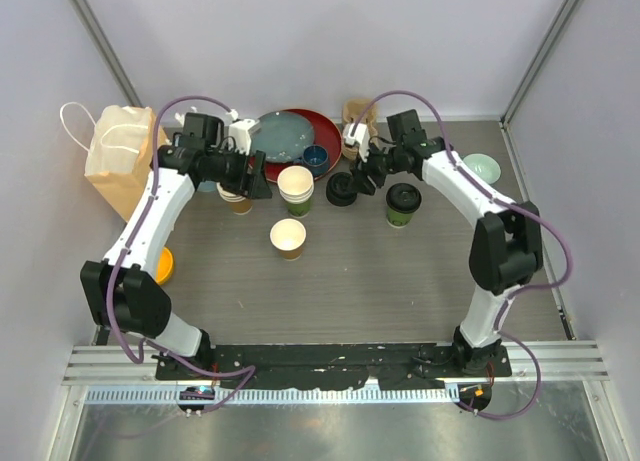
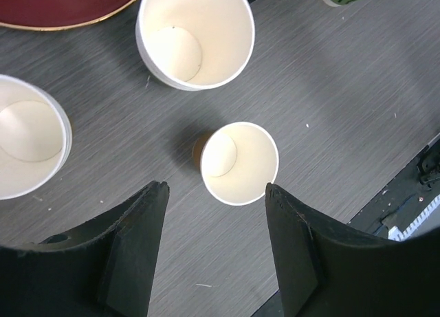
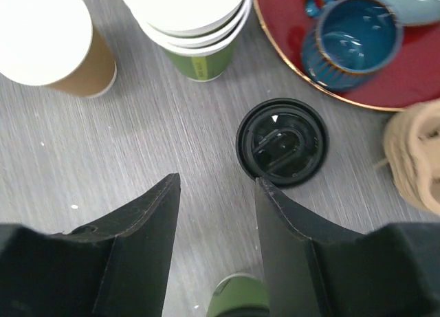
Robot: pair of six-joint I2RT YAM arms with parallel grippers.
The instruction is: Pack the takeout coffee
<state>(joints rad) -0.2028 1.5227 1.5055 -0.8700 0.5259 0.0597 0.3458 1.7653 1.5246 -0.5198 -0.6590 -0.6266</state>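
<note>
So far the packing looks barely begun. The green cup (image 1: 403, 203) stands on the table (image 1: 400, 281) by the right arm and carries a black top in the overhead view. From that height I cannot tell whether the top is pressed home or only resting on the rim. The brown cup (image 1: 288, 238) stands uncovered near the middle of the table, its cream inside showing. The loose lid (image 1: 341, 190) lies flat on the wood, apart from it, between the tall green stack (image 1: 296, 186) and the green cup. The left gripper (image 2: 216, 188) hangs spread and empty above the brown cup, which shows between and just beyond its fingers without touching them. The right gripper (image 3: 218, 179) is likewise spread and empty, with the loose lid just ahead of its fingertips and near the red plate (image 1: 325, 131). The paper bag (image 1: 120, 156) stands at the far left, well apart from both cups. Nothing of the order can be seen in it, though its inside is hidden. By my reckoning one cup is capped or nearly so. The lid has yet to go on the brown cup, and both cups have yet to go into the bag.
</note>
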